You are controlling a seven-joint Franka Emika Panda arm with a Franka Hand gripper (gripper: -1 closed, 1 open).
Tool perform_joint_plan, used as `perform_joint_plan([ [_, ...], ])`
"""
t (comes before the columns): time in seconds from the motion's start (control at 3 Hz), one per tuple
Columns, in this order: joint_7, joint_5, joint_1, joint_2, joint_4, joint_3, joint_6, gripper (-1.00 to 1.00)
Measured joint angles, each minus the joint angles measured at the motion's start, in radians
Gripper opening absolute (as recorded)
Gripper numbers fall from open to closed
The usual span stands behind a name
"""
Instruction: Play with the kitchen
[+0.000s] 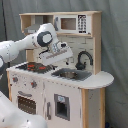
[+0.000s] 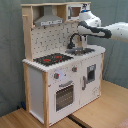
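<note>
The kitchen [image 1: 55,95] is a white and light-wood toy with a black-red hob [image 1: 35,66], a silver sink [image 1: 70,74], a black faucet [image 1: 83,60] and an oven door [image 2: 62,96]. In the second exterior view a grey hood [image 2: 47,20] hangs over its pegboard back [image 2: 50,40]. My gripper [image 1: 64,54] hangs above the counter between hob and sink, just short of the faucet. In the second exterior view the gripper [image 2: 83,31] sits just right of the faucet [image 2: 75,39] and partly hides the upper shelf.
A toy microwave [image 1: 70,23] fills one end of the kitchen's upper shelf. In the first exterior view my arm [image 1: 20,47] reaches in from the left across the hob. A wooden table top [image 2: 107,107] carries the kitchen, and a grey curtain [image 1: 112,50] hangs behind it.
</note>
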State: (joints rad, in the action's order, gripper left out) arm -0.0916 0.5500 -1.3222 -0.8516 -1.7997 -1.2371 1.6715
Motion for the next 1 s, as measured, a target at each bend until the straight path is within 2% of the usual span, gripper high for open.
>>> perform_joint_plan([
  [0.33, -0.028, 0.000, -0.066, 0.007, 0.013, -0.073, 0.001, 1.00],
  [0.67, -0.027, 0.000, -0.145, 0.007, 0.055, -0.125, 0.003, 1.00],
  [1.0, 0.000, 0.003, -0.200, 0.007, 0.070, -0.199, 0.045, 1.00],
])
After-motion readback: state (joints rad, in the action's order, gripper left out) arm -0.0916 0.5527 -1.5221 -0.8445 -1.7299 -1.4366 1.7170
